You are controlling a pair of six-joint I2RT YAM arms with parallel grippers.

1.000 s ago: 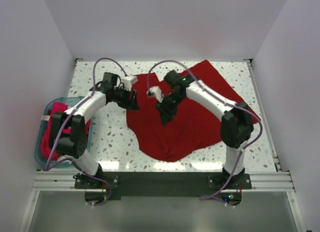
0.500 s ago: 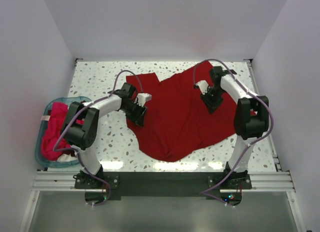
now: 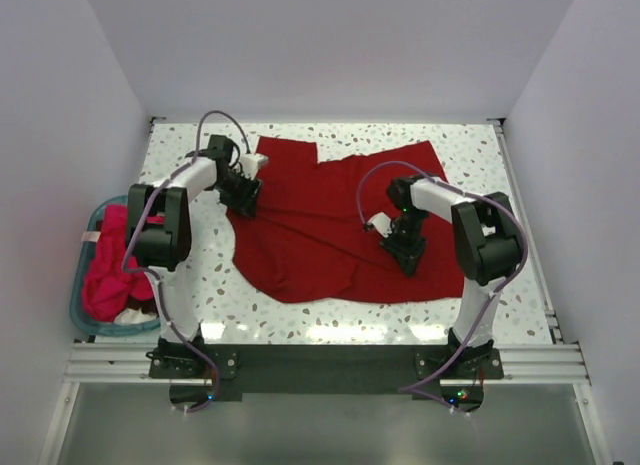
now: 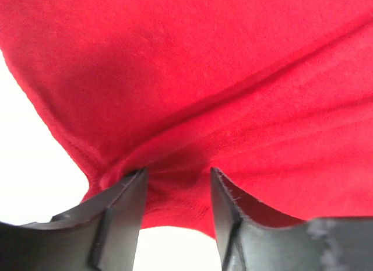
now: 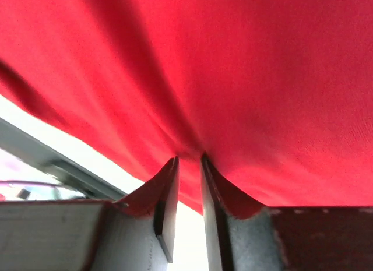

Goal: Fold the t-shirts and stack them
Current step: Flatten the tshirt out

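A deep crimson t-shirt (image 3: 320,225) lies spread and creased on the speckled table. My left gripper (image 3: 243,190) is at the shirt's left edge. In the left wrist view my left gripper (image 4: 178,173) has its jaws half open over the crimson cloth (image 4: 233,78). My right gripper (image 3: 405,250) is on the shirt's right part. In the right wrist view my right gripper (image 5: 189,159) has its jaws nearly together, pinching a fold of the cloth (image 5: 233,67). Brighter pinkish-red shirts (image 3: 105,275) are heaped in the basket at the left.
A teal plastic basket (image 3: 76,303) stands off the table's left edge. White walls close in the back and both sides. A metal rail (image 3: 320,363) runs along the near edge by the arm bases.
The shirt has been dragged left across the table. My left gripper moved left along the shirt's left edge. My right gripper moved nearer over the shirt.
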